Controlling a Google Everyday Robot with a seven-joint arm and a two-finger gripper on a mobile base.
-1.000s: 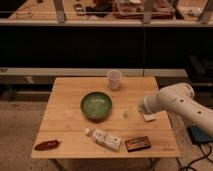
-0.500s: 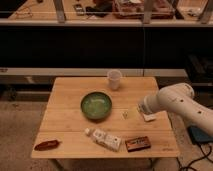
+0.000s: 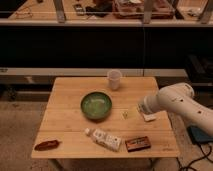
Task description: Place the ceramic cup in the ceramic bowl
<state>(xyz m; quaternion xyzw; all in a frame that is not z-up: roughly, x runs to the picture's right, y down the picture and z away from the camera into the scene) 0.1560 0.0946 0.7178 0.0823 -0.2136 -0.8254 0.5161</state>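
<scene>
Ceramic cup [image 3: 114,79] upright on worktop [image 3: 65,100], apart from empty ceramic bowl [image 3: 83,106]; tool [image 3: 146,114] wide, unladen, right side; grasp pending.

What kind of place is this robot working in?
Probably a lab or test room, not a home: a wooden table set with a ceramic cup and ceramic bowl, a long dark counter behind, cables on the floor. The gripper hangs open over the table's right side as seen.
</scene>
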